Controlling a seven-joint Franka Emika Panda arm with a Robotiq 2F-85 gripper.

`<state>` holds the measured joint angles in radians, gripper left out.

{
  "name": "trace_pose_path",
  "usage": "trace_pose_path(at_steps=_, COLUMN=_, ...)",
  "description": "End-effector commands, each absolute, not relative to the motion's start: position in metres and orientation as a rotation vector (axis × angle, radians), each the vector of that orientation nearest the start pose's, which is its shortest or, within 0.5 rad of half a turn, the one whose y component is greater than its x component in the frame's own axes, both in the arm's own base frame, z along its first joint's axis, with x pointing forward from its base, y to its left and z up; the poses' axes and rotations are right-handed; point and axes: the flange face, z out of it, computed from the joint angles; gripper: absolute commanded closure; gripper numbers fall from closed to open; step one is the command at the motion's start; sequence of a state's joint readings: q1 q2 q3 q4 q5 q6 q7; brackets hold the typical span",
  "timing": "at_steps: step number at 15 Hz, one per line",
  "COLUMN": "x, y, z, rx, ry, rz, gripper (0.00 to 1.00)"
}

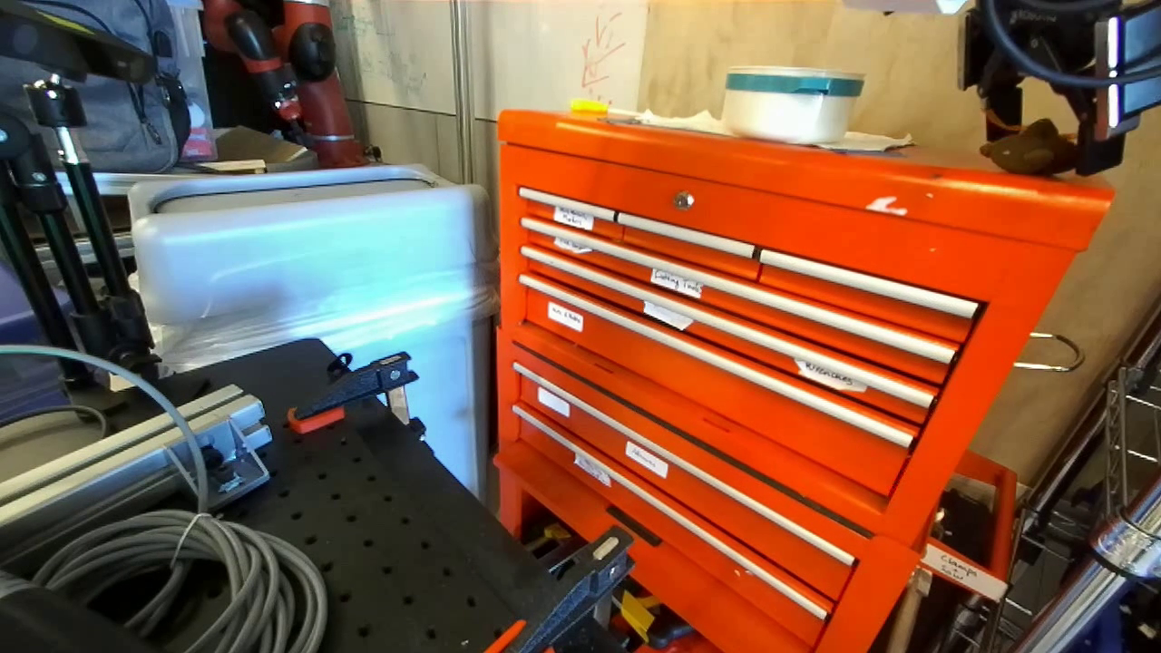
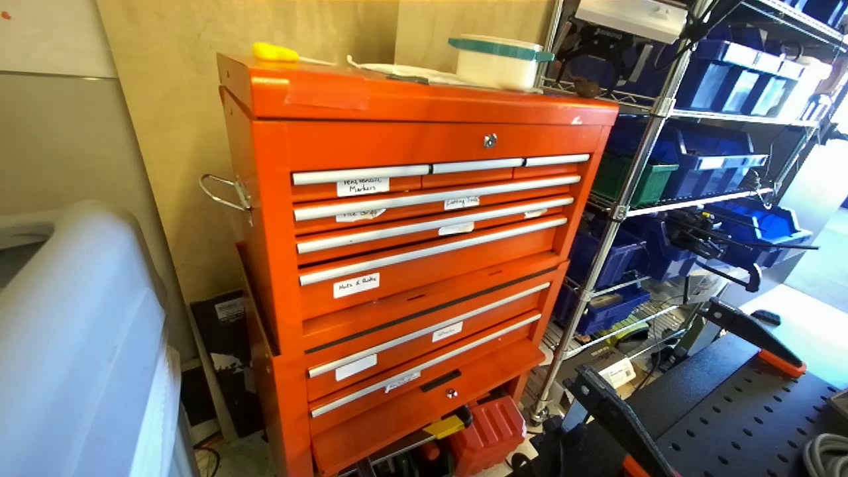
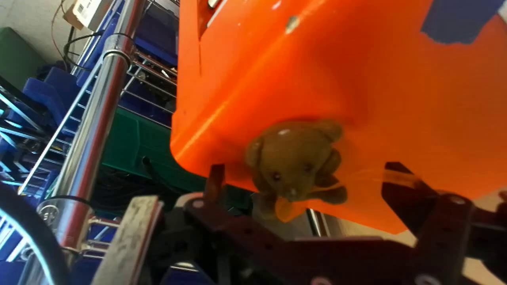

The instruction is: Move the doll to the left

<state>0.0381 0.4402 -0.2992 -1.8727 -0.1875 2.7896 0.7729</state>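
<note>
The doll is a small brown bear figure (image 3: 297, 154) on the top of the orange tool cabinet (image 3: 396, 99), near a corner. It is a dark lump in both exterior views (image 1: 1030, 151) (image 2: 586, 89), at the cabinet's right end. My gripper (image 3: 307, 172) is open in the wrist view, with one finger on each side of the bear. The left finger is nearer to the bear, and a wider gap shows on the right. Neither finger visibly touches it. In an exterior view the gripper (image 1: 1050, 145) points down around the bear, partly cut off by the frame.
A round white container with a teal band (image 1: 791, 109) stands on the cabinet top, on a pale cloth (image 2: 404, 69). A yellow object (image 2: 275, 52) lies at the far end. A metal wire shelf (image 2: 652, 142) with blue bins stands close beside the cabinet.
</note>
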Motion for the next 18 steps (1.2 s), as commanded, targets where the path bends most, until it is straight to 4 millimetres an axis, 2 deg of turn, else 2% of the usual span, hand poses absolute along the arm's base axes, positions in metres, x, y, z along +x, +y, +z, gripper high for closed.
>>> trace_pose_path(at_steps=1, x=0.674, y=-0.135, z=0.343, rx=-2.864, ry=1.213, rz=-0.868, gripper=0.00)
trace_pose_path(at_steps=2, x=0.677, y=-0.132, z=0.341, rx=-2.871, ry=1.203, rz=-0.869, gripper=0.25)
trace_pose_path(at_steps=3, x=0.678, y=-0.130, z=0.340, rx=-2.875, ry=1.196, rz=-0.868, gripper=0.26)
trace_pose_path(at_steps=5, x=0.679, y=-0.126, z=0.341, rx=-2.882, ry=1.180, rz=-0.875, gripper=0.42)
trace_pose_path(at_steps=8, x=0.674, y=-0.116, z=0.355, rx=-2.885, ry=1.127, rz=-0.894, gripper=0.64)
trace_pose_path(at_steps=9, x=0.673, y=-0.109, z=0.359, rx=-2.876, ry=1.105, rz=-0.903, gripper=0.71)
trace_pose_path(at_steps=10, x=0.669, y=-0.094, z=0.369, rx=-2.846, ry=1.076, rz=-0.912, gripper=0.80)
trace_pose_path(at_steps=12, x=0.669, y=-0.063, z=0.396, rx=-2.756, ry=1.077, rz=-0.925, gripper=0.95)
trace_pose_path(at_steps=14, x=0.667, y=-0.027, z=0.429, rx=-2.670, ry=1.084, rz=-0.903, gripper=1.00)
trace_pose_path(at_steps=16, x=0.661, y=0.008, z=0.462, rx=-2.609, ry=1.056, rz=-0.924, gripper=0.98)
trace_pose_path(at_steps=18, x=0.653, y=0.043, z=0.486, rx=-2.581, ry=0.994, rz=-0.941, gripper=0.97)
